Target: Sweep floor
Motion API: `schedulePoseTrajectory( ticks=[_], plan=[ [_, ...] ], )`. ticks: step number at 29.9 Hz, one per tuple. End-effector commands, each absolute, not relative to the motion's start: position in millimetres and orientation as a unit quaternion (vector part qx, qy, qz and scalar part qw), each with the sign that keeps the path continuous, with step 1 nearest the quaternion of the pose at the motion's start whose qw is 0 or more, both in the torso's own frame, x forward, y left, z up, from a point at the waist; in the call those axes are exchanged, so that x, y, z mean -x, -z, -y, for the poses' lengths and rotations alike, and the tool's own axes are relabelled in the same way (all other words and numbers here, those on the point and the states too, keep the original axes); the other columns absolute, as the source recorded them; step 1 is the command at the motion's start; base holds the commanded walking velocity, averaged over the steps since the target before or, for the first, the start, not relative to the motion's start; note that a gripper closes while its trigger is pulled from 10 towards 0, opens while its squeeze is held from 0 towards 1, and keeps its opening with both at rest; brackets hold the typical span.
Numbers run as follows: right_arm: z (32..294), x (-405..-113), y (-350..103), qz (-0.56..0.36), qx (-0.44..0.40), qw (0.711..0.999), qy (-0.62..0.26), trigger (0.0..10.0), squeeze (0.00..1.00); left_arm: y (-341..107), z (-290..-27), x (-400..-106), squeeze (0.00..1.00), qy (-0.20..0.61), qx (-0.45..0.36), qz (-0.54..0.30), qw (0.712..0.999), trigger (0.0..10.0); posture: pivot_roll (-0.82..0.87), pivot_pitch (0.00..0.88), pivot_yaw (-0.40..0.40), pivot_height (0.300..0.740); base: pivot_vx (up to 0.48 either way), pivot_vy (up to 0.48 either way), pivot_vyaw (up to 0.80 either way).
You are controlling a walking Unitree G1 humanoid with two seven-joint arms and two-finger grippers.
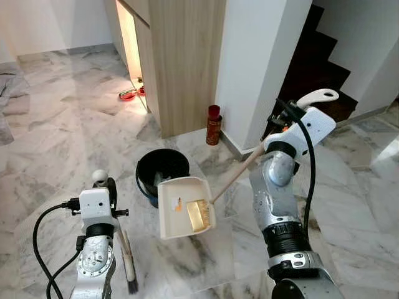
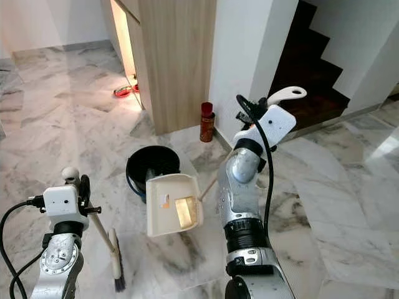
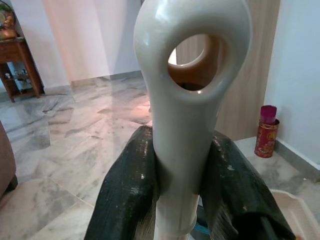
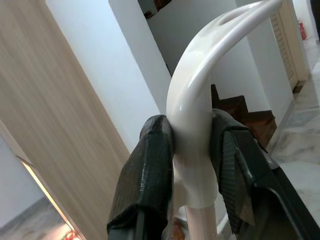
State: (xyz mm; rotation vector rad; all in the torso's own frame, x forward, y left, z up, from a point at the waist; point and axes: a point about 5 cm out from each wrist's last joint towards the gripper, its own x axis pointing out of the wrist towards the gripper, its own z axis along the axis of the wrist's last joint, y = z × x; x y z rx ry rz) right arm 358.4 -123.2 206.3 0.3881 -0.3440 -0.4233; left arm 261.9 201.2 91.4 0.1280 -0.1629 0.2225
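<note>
Jaws clamped both sides: left gripper (image 3: 187,190) on broom handle (image 3: 192,100), right gripper (image 4: 192,170) on dustpan handle (image 4: 200,100). Dustpan (image 1: 184,205) held beside black bin (image 1: 159,168), above marble floor (image 1: 62,143). Plastic judged light, stiff, slick; grip kept at handle tops.

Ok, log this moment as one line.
left pincer: shut on broom | right pincer: shut on dustpan | dustpan beside bin

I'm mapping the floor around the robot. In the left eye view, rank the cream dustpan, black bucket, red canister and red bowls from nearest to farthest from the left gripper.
1. Cream plastic dustpan, to its right.
2. Round black bucket, just beyond the dustpan.
3. Red cylindrical canister, by the white wall.
4. Red bowls, in the lit opening beside the wooden cabinet.
</note>
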Motion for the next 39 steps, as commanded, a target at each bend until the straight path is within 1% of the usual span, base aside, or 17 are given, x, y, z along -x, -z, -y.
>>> schedulePoseTrajectory(
  ticks=[1, 5, 13, 20, 23, 25, 39],
  plan=[
    [98, -356, -244, 0.212, -0.260, 0.924, 0.183, 10.0, 0.00, -107, -196, -266, 0.00, -0.101, -0.060, 0.119, 0.986, 10.0, 0.13, 0.000, -0.021, 0.740, 0.000, 0.000, 0.00],
    [99, -358, -250, 0.219, -0.272, 0.919, 0.183, 10.0, 0.00, -106, -196, -265, 0.00, -0.102, -0.060, 0.118, 0.986, 10.0, 0.13, 0.000, -0.021, 0.740, 0.000, 0.000, 0.00],
    [98, -358, -253, 0.220, -0.279, 0.918, 0.178, 10.0, 0.00, -106, -197, -265, 0.00, -0.104, -0.061, 0.117, 0.986, 10.0, 0.13, 0.000, -0.024, 0.740, 0.000, 0.000, 0.00],
    [93, -360, -254, 0.214, -0.280, 0.923, 0.155, 10.0, 0.00, -106, -197, -265, 0.00, -0.105, -0.061, 0.118, 0.986, 10.0, 0.13, 0.000, -0.025, 0.740, 0.269, 0.000, 0.00],
    [86, -360, -259, 0.220, -0.286, 0.925, 0.119, 10.0, 0.00, -106, -197, -265, 0.00, -0.106, -0.062, 0.117, 0.986, 10.0, 0.14, 0.000, -0.026, 0.740, 0.301, 0.000, 0.80],
    [85, -360, -259, 0.220, -0.285, 0.925, 0.118, 10.0, 0.00, -106, -198, -265, 0.00, -0.107, -0.062, 0.117, 0.985, 10.0, 0.14, 0.000, -0.026, 0.740, 0.304, 0.000, 0.51],
    [83, -360, -258, 0.218, -0.305, 0.922, 0.098, 10.0, 0.00, -106, -199, -265, 0.00, -0.108, -0.063, 0.117, 0.985, 10.0, 0.14, 0.000, -0.028, 0.740, 0.301, 0.000, 0.00]
  ],
)
